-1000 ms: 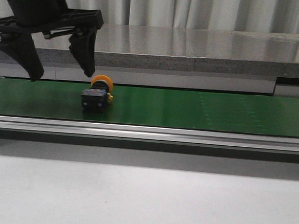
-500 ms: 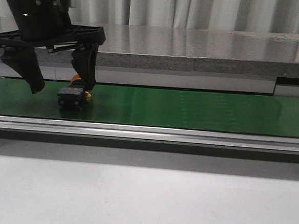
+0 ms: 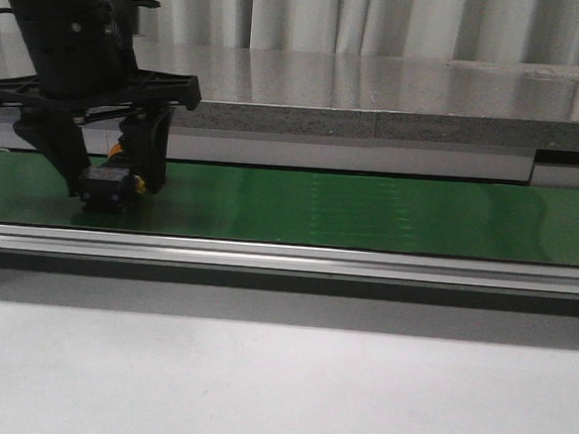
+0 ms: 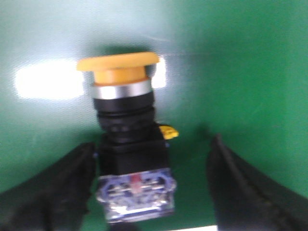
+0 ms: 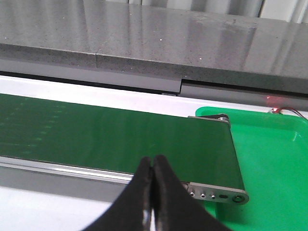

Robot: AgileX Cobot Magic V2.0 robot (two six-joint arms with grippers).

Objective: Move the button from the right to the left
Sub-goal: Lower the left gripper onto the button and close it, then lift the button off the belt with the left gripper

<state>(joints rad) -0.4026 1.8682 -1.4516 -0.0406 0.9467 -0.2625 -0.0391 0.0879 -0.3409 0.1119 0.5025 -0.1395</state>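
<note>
The button (image 3: 108,186) lies on its side on the green belt (image 3: 369,213) at the far left, with its yellow cap toward the back. My left gripper (image 3: 113,183) is lowered over it, one finger on each side. In the left wrist view the button (image 4: 130,139) sits between the fingers (image 4: 57,192) of the gripper (image 4: 153,147). One finger is against the black body and the other stands apart with belt (image 4: 240,72) showing between, so the jaws are open. My right gripper (image 5: 153,166) is shut and empty above the belt's near rail.
A grey counter (image 3: 378,84) runs behind the belt. An aluminium rail (image 3: 366,265) borders the belt's front, with white table (image 3: 278,385) before it. A green tray (image 5: 269,159) sits past the belt's roller end in the right wrist view.
The button has travelled left along the belt. My left gripper has come down around it and its fingers have drawn closer together.
</note>
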